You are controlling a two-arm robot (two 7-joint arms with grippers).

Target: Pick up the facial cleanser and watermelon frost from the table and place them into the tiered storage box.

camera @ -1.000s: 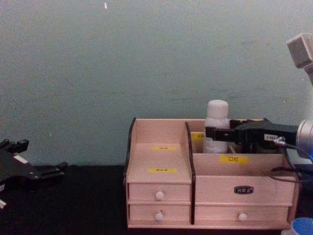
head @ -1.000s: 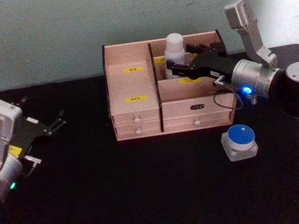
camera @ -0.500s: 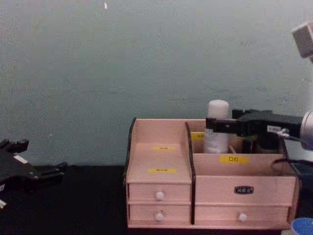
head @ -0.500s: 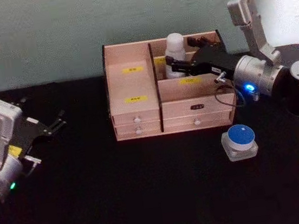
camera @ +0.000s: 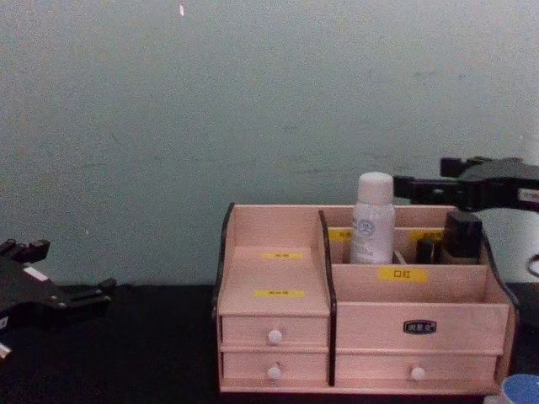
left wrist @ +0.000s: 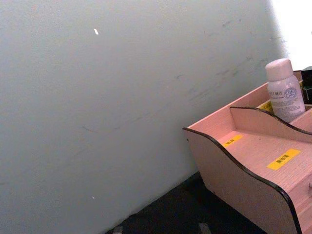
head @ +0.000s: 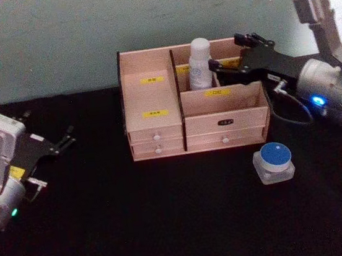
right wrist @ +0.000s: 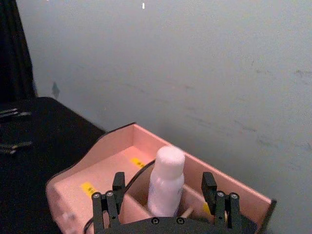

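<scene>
A white labelled bottle (head: 199,62) (camera: 372,220) (left wrist: 285,92) stands upright in a back compartment of the tiered storage box (head: 226,121) (camera: 370,320). My right gripper (head: 224,51) (camera: 419,172) hangs open just right of the bottle and above the box's back right, holding nothing. In the right wrist view the bottle (right wrist: 165,183) stands free between the spread fingers (right wrist: 209,183). A squat clear jar with a blue lid (head: 274,162) sits on the table in front of the box's right end. I cannot tell which is the cleanser. My left gripper (head: 49,125) (camera: 67,269) rests open at the far left.
Small dark containers (camera: 461,236) stand in the box's back right compartment, beside the bottle. The box has white-knobbed drawers (head: 158,148) along its front. A pale wall (camera: 253,101) rises right behind the box. Black tabletop (head: 158,223) stretches in front.
My right gripper has let go of the white bottle, opened, and drawn back up and to the right. The bottle stays standing in the box. The left arm has not moved.
</scene>
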